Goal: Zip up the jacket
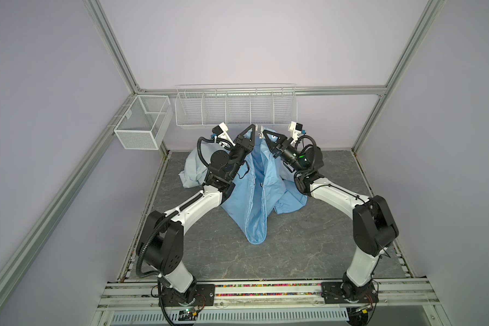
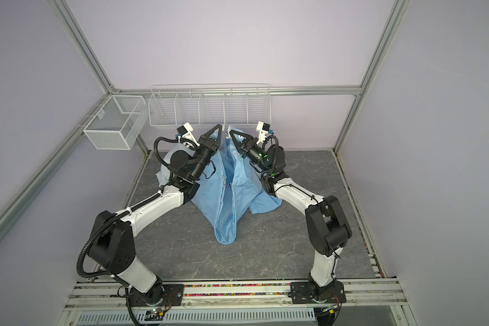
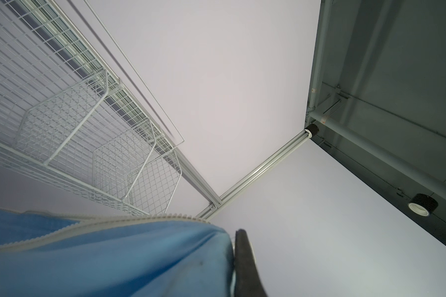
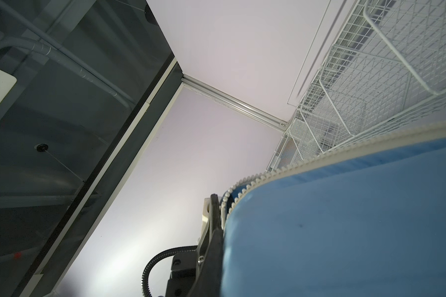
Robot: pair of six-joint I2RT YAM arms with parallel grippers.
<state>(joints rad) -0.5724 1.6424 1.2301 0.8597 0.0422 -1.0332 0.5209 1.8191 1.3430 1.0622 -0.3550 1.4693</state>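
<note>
Pinching one front edge each, the left claw [image 1: 251, 128] and right claw [image 1: 266, 135] are closed on the jacket [image 1: 237, 194], raised high and just beside one another with a slim gap between their tips. From them the cloth hangs down toward the near side, its long axis along the white zipper [image 3: 113, 221], the two halves apart, the low end resting on the surface [image 1: 308, 248]. Neither arm looks nearer. A wire rack [image 1: 235, 113] sits just behind the claws, probably limiting room there; a mesh basket [image 1: 141, 124] hangs well left.
</note>
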